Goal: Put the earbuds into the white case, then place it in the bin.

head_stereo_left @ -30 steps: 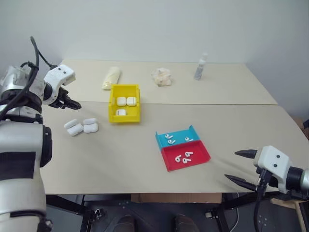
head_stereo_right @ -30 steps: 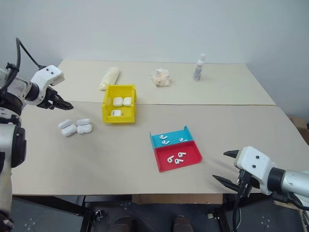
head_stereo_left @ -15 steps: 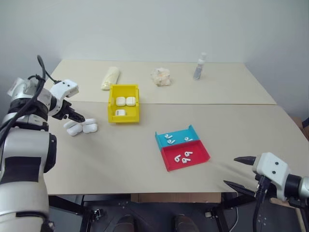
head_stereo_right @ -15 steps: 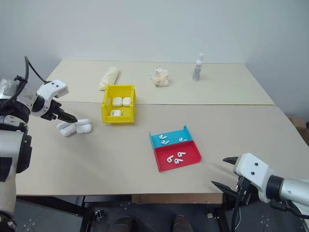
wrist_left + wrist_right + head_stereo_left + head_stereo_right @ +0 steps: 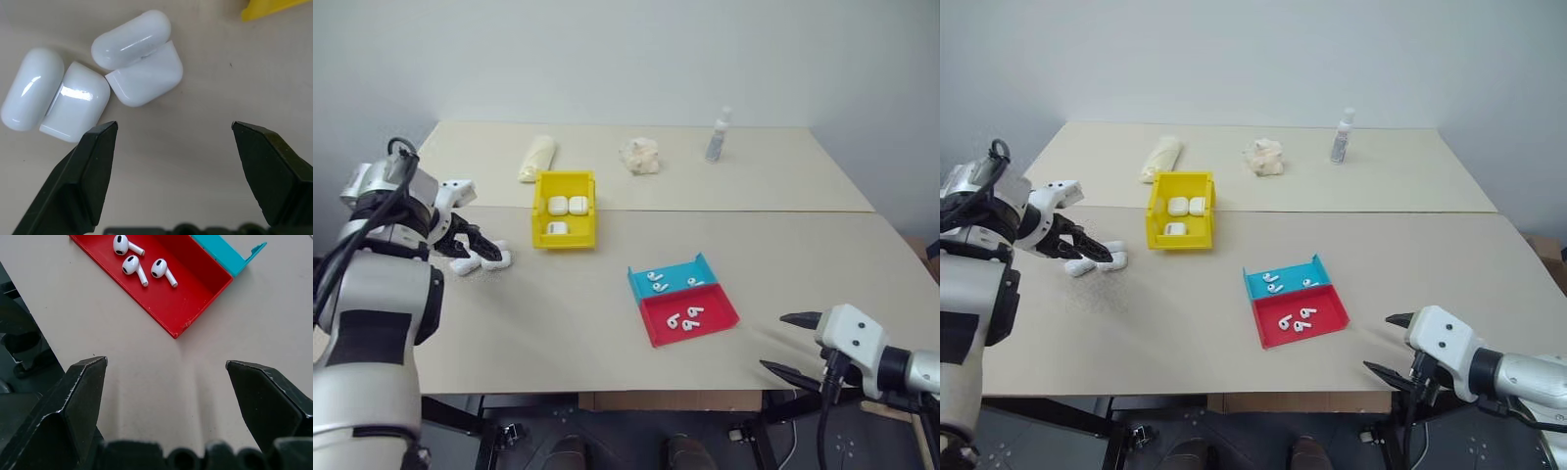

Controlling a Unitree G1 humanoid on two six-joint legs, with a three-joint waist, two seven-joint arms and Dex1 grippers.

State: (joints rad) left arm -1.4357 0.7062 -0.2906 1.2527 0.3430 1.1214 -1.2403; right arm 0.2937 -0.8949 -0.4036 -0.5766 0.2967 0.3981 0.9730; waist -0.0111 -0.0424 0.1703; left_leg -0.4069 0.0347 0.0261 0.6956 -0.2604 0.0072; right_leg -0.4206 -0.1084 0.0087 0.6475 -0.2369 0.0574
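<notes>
Two white cases [image 5: 139,61] lie side by side on the table left of the yellow bin [image 5: 540,213], each with its lid swung open. My left gripper [image 5: 480,245] hangs open just above them, pointing steeply down, its fingertips [image 5: 98,147] short of the cases and nothing between them. The bin holds three more shut white cases [image 5: 568,206]. Earbuds [image 5: 142,264] lie in the red half of a blue-and-red tray [image 5: 717,305], with more earbuds [image 5: 658,282] in the blue half. My right gripper [image 5: 793,343] stands open and empty at the table's near right edge, short of the tray.
Along the back of the table stand a small clear bottle [image 5: 717,135], a crumpled pale lump [image 5: 641,155] and a cream roll [image 5: 538,157]. A seam [image 5: 754,211] runs across the table behind the bin. The table's front edge is right by my right gripper.
My left gripper has dropped from beside the bin down over the white cases, rolled its wrist and opened wider. The right gripper has barely shifted.
</notes>
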